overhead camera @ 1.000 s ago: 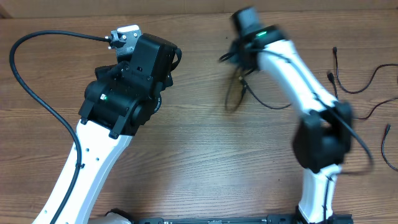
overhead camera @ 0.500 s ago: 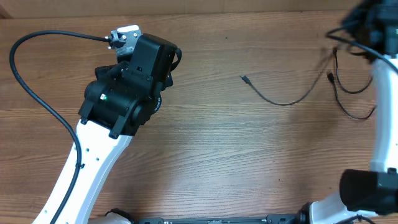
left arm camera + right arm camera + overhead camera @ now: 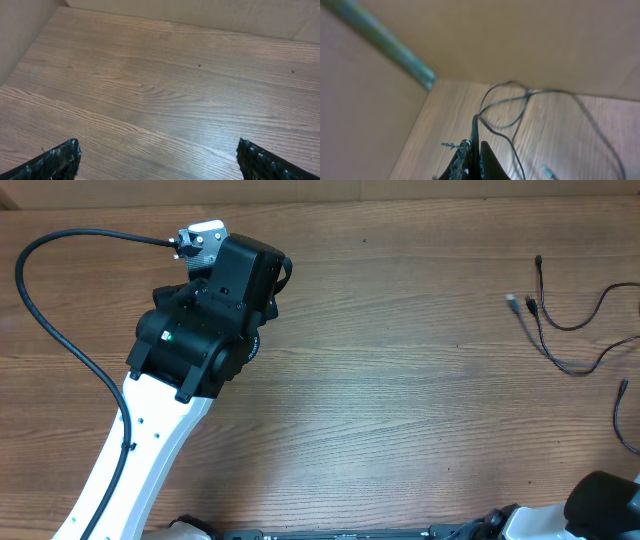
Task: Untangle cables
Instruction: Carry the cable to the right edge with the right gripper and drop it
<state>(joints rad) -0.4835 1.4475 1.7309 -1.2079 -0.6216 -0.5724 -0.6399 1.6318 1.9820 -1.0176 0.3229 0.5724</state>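
The overhead camera looks straight down on the table from well above, with the left arm at the left and the cables by the right edge; the left wrist camera sits high, looking forward and down across bare wood to a cardboard wall, its own fingertips in the bottom corners. The right wrist camera, close and blurred, faces past the right gripper into a walled table corner; it shares the cables with the overhead view.
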